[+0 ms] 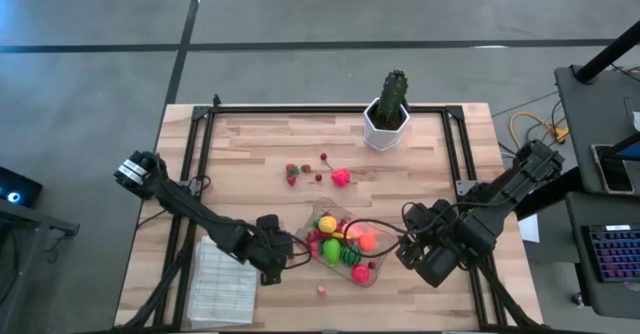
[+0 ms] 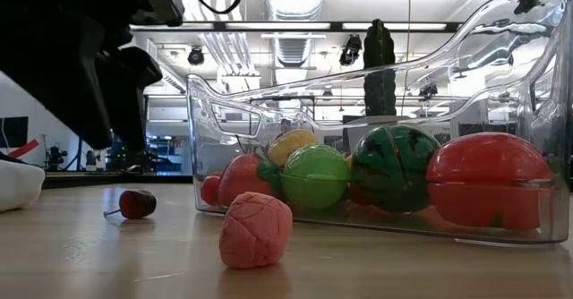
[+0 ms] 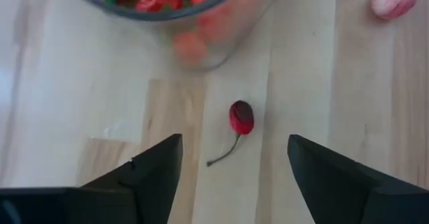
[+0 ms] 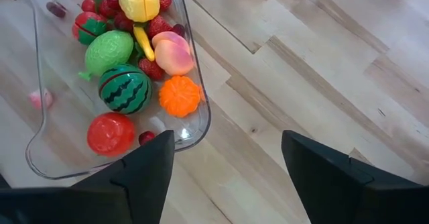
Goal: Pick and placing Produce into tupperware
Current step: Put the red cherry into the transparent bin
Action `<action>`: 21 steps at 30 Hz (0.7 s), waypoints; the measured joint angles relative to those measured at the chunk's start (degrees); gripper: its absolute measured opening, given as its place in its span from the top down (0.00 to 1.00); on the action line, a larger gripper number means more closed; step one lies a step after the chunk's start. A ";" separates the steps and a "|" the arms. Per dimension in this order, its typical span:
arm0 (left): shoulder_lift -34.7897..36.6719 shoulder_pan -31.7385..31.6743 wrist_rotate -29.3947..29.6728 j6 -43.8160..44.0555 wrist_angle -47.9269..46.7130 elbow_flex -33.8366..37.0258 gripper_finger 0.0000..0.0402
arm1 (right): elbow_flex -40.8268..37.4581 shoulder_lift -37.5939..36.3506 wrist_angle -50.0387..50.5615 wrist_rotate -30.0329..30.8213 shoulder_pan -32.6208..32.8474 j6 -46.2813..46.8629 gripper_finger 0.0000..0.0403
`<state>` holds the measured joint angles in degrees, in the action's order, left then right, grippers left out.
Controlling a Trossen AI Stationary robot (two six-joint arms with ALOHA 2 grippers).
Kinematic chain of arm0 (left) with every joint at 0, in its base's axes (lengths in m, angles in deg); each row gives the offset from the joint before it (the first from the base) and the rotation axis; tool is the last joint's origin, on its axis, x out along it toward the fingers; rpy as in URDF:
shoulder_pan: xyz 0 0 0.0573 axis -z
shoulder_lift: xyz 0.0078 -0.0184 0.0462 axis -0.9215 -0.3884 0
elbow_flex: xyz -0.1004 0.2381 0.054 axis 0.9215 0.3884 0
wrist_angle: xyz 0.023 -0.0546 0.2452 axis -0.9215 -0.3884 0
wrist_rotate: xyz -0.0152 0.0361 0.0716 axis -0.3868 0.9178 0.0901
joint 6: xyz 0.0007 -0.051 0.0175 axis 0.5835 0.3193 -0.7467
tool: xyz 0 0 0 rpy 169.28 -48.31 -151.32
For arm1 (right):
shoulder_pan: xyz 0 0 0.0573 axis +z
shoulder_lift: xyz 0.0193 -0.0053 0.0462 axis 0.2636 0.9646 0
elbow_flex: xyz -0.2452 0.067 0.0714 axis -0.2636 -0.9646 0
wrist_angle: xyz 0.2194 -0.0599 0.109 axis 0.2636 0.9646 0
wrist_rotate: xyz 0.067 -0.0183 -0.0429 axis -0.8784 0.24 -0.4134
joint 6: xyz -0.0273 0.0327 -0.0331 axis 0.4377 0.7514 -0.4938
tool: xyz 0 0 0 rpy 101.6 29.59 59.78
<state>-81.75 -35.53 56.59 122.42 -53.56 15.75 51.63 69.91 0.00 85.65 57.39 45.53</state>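
The clear tub [image 1: 349,249] sits toward the near middle of the wooden counter [image 1: 250,164] and it's already got a decent haul in it: a striped melon ball [image 4: 125,88], a lime-green fruit [image 4: 109,49], an orange [image 4: 179,95], a peach [image 4: 174,53], a yellow piece [image 4: 139,1], a red tomato-looking one [image 4: 111,133] and a bunch of strawberries [image 4: 96,1]. The left hand [image 1: 273,264] hangs just off the tub's left end with its fingers [image 3: 151,174] spread apart and nothing between them, and a single cherry [image 3: 241,117] with its stem lies on the counter right below that gap, just outside the tub wall. The right hand [image 1: 420,259] is on the other side, close to the tub's right end, fingers [image 4: 144,167] also parted and not gripping anything, hovering over bare wood beside the tub corner. A pale pink lumpy piece [image 2: 256,230] is loose on the counter just nearer than the tub. Farther back, left of centre, there's a small scatter still out: a pink fruit [image 1: 342,178] plus a few little red berries [image 1: 295,173] around it. A white folded cloth [image 1: 224,290] lies at the near left corner, and a cactus in a white pot [image 1: 388,114] stands at the far edge, well apart from everything else.
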 joint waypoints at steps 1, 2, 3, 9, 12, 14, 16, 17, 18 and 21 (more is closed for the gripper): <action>-0.37 0.11 -0.15 0.01 0.57 0.00 0.36 | -0.08 0.00 0.02 0.00 0.00 0.00 0.34; -0.72 0.28 -0.22 0.00 1.00 0.02 0.36 | -0.15 0.00 0.04 0.00 0.00 0.00 0.34; -0.98 0.36 -0.06 -0.08 1.54 0.04 0.37 | -0.15 0.00 0.01 0.01 0.00 0.00 0.35; -3.71 0.41 1.27 -0.13 4.04 0.19 0.44 | -0.24 0.00 0.00 0.02 -0.02 0.00 0.33; -5.27 0.41 1.35 -0.08 3.97 0.37 0.48 | -0.24 0.00 0.02 0.02 0.00 0.00 0.33; -6.17 0.41 1.36 -0.02 3.95 0.43 0.49 | -0.24 0.00 0.04 0.02 -0.01 0.00 0.33; -6.79 0.41 1.38 0.29 4.25 0.44 0.51 | -0.24 0.00 0.02 0.02 0.00 0.00 0.34; -7.03 0.41 1.42 0.30 4.61 0.44 0.51 | -0.24 0.00 0.04 0.02 0.00 0.00 0.34; -7.16 0.39 1.41 0.29 5.09 0.44 0.52 | -0.24 0.00 0.04 0.02 -0.02 0.00 0.34; -7.33 0.37 1.44 0.27 7.34 0.47 0.52 | -0.24 0.00 0.02 0.02 0.00 0.00 0.35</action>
<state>-89.08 -35.16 58.03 122.69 -46.21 16.22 51.39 69.91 0.02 85.67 57.39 45.53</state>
